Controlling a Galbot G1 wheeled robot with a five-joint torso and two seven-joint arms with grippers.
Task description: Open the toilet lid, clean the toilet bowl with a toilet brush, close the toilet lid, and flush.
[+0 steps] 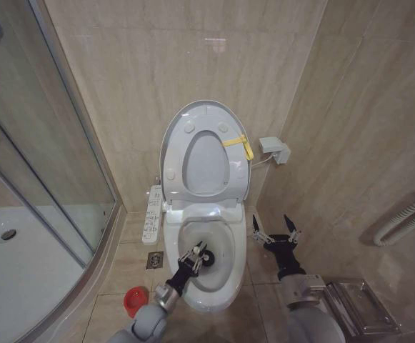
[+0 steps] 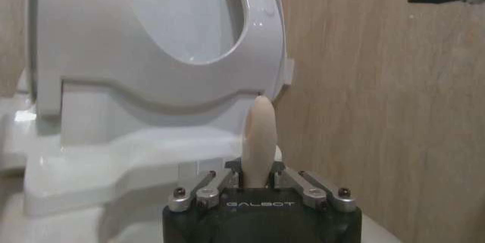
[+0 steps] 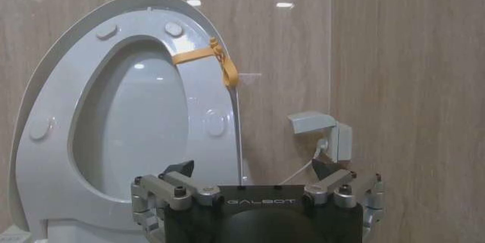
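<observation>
1. The toilet lid [image 1: 206, 118] stands raised against the wall at upper centre of the head view, with the ring seat [image 1: 207, 166] folded up against it and a yellow tag [image 1: 238, 145] at its rim. The opening step looks done.
2. The toilet bowl [image 1: 225, 246] lies open at lower centre of the frame, its rim bare.
3. The left gripper [image 1: 193, 259] hangs over the near-left part of the basin, fingers clamped on the pale handle of the toilet brush [image 1: 206, 256]. The dark bristle head points toward the middle of the bowl.
4. In the left wrist view the handle [image 2: 260, 141] rises straight out from between the closed fingers, so the hold looks centred.
5. The right gripper [image 1: 276, 230] waits to the right of the bowl near the wall, its fingers spread and holding nothing.
6. The red holder cup [image 1: 134, 301] sits on the floor at lower left, apart from the toilet.
7. Judged step: scrubbing the bowl. To do it well, keep the bristles pressed to the ceramic, sweep around the inner wall and under the rim, and keep the wrist clear of the rim.
8. A tilted handle could slip in the grip, so moderate pressure seems wise.
</observation>
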